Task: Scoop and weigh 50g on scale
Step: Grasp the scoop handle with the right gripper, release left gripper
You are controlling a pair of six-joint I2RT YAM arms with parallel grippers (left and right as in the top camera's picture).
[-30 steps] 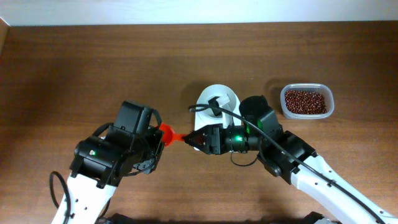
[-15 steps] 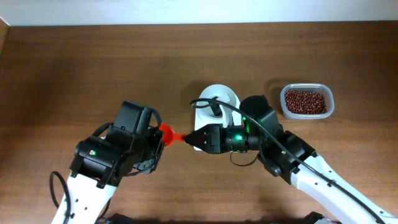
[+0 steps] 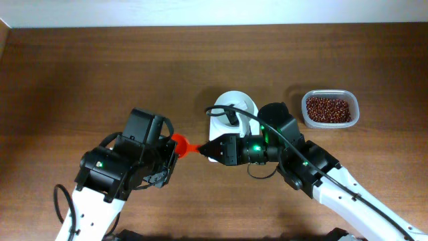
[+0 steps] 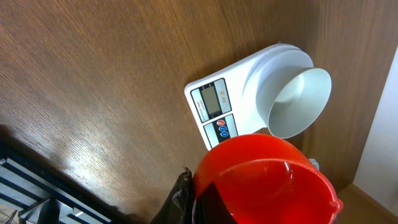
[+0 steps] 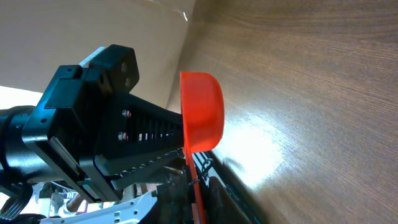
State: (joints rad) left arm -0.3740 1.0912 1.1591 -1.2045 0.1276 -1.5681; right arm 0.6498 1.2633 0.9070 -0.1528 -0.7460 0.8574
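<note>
1. The beans (image 3: 328,108) lie in a clear tub (image 3: 355,115) at the upper right of the overhead view, well apart from both grippers.
2. They look small, hard and smooth. Being loose, they will probably roll and spill, and fingers cannot pinch them, so a scoop has to carry them.
3. The scoop (image 3: 180,142) hangs mid-frame above the table (image 3: 100,67), between the two arms. Its cup (image 4: 261,180) looks empty.
4. The scoop seems to be light, stiff, slick plastic. The thin handle (image 5: 193,186) is the best hold, with the cup kept level.
5. The left gripper (image 3: 171,144) is closed on the cup end. The right gripper (image 3: 206,150) pinches the handle.
6. The scale (image 3: 234,106) sits just above the right gripper in the frame. Its bowl (image 4: 298,99) is empty and may shift if bumped.
</note>
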